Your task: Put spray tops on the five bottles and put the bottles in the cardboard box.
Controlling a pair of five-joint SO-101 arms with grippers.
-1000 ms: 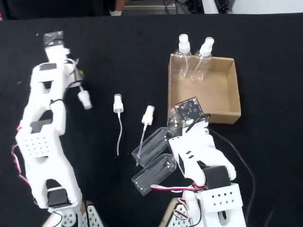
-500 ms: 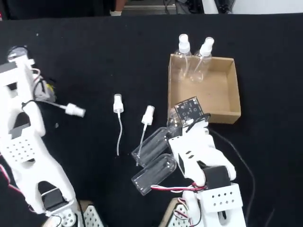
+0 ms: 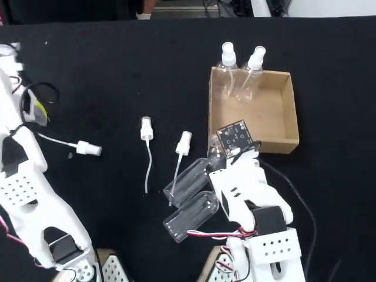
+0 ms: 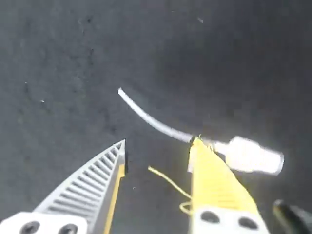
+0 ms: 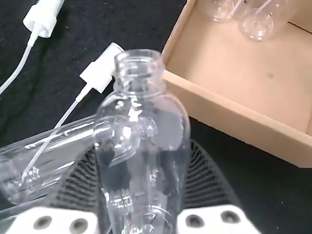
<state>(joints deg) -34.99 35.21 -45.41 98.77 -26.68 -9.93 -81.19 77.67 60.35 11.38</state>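
My left gripper (image 4: 156,144) is open above the black table at the far left. Just past its yellow finger lies a white spray top (image 4: 253,156), also seen at the table's left side (image 3: 88,148), its thin tube pointing back at the arm. My right gripper (image 5: 141,195) is shut on an upright clear bottle (image 5: 141,126) with an open neck, beside the cardboard box (image 3: 291,106). Two more open bottles (image 3: 189,179) (image 3: 191,216) lie on their sides left of that arm. Two spray tops (image 3: 146,129) (image 3: 183,144) lie mid-table.
Inside the box, two bottles with spray tops (image 3: 226,73) (image 3: 252,73) stand against the far wall, and the near part of the box floor (image 5: 253,83) is bare. Black table stretches free between the two arms and behind the box.
My left arm swung left and up, nudging the spray top a little; the top still lies on the table. The right arm and its bottle have not moved.
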